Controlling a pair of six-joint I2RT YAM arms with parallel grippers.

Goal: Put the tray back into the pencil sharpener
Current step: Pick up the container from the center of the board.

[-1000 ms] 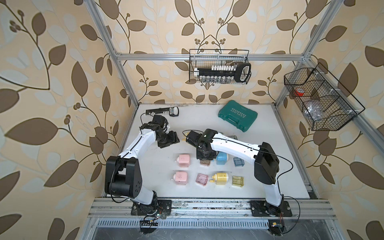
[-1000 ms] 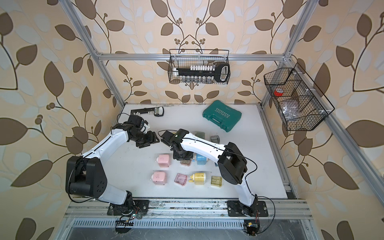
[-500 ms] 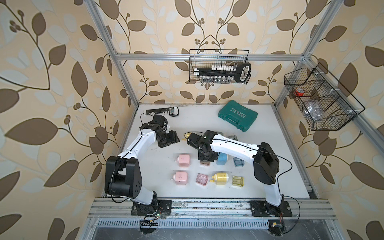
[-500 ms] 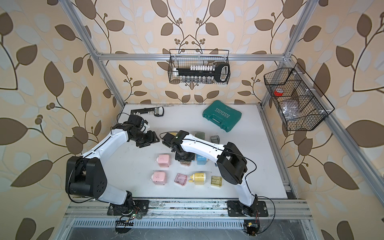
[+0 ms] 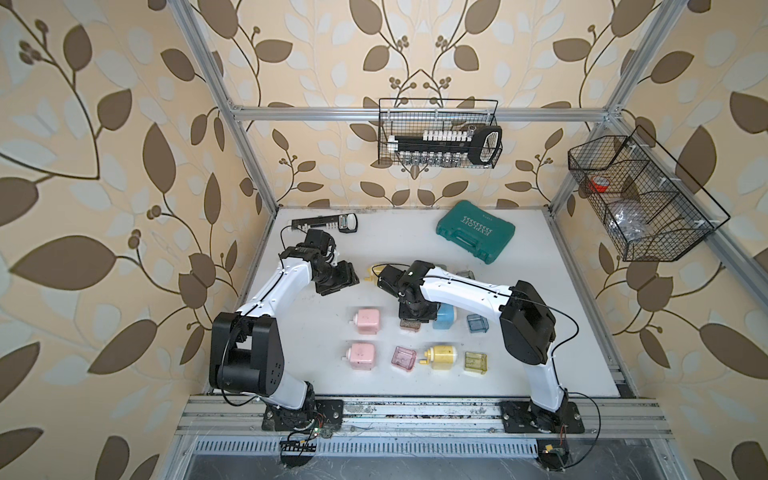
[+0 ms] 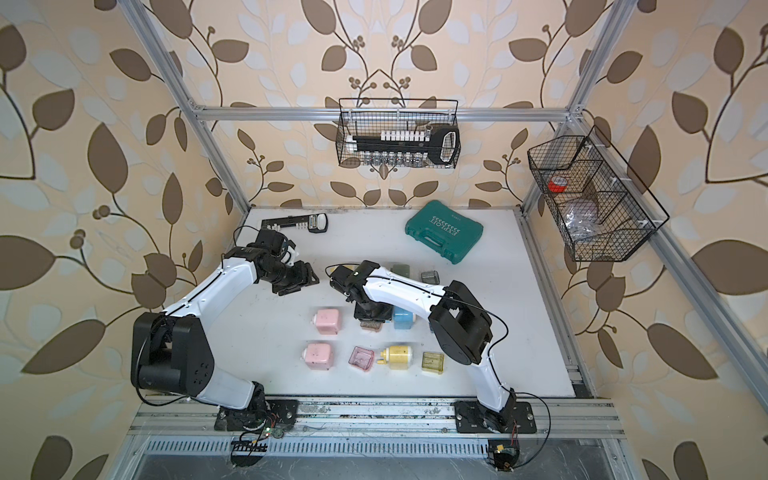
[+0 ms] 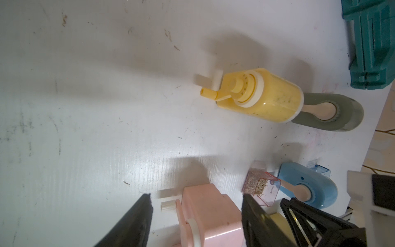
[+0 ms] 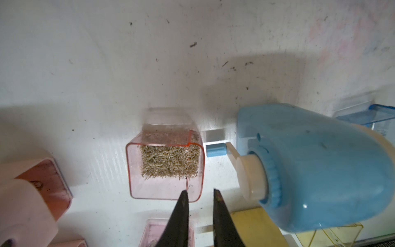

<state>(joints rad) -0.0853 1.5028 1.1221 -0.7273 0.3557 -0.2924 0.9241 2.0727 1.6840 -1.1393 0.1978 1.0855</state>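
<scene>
Tray point(image 8: 164, 171), pink clear plastic, held pencil shavings. Stood open side up on worktop point(image 5: 316, 307), between pink pencil sharpener point(image 5: 368, 326) and blue pencil sharpener point(image 8: 320, 171), outside both. Blue sharpener's crank knob point(image 8: 215, 150) lay just beside tray wall. Right tool point(image 8: 199, 191) hung over tray, fingers narrowly apart, astride one side wall near corner; whether pinching it, could not tell. Left tool point(image 7: 197, 195) hovered above worktop, apart from tray, fingers spread wide, empty.
</scene>
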